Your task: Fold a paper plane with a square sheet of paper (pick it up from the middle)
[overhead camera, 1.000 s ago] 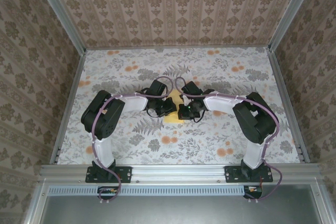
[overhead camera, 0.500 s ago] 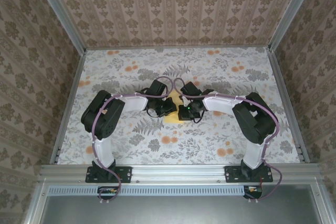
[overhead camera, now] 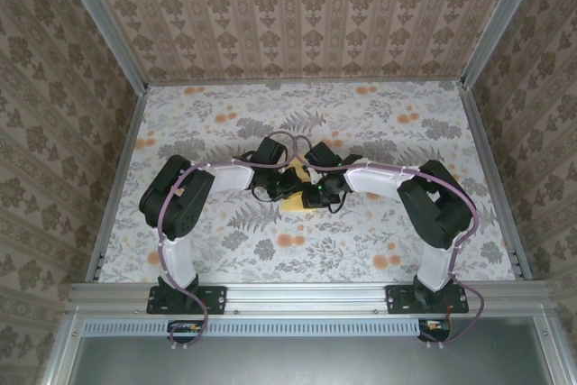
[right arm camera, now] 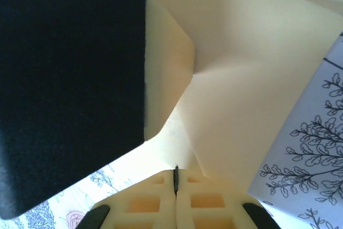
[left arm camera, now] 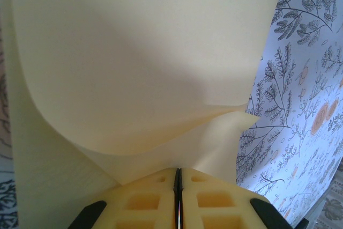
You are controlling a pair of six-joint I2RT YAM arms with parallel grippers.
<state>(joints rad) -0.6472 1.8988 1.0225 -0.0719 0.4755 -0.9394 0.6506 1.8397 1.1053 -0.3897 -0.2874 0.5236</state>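
**Left wrist view.** Nearest the lens: left gripper (left arm camera: 177,197), yellow fingers pressed together to a hairline seam and pinched on the pale-yellow sheet of paper (left arm camera: 134,52). Straight ahead of the fingertips: two layers of the sheet fanning up and out from the pinch, curved and lifted. To the right of the fingers and farther off: floral-printed table (left arm camera: 300,105), visible past the sheet's right edge.

**Right wrist view.** Nearest the lens: right gripper (right arm camera: 176,186), fingers likewise closed tight and clamped on the same sheet at the tips. Ahead and to the right of the fingertips: creased paper rising away. Ahead and to the left: dark blurred block (right arm camera: 64,79) close to the lens, overlapping the paper, not identifiable.

**Top view.** Both grippers tip to tip near the table's middle. Yellow paper showing between the fingers and just on their near side.
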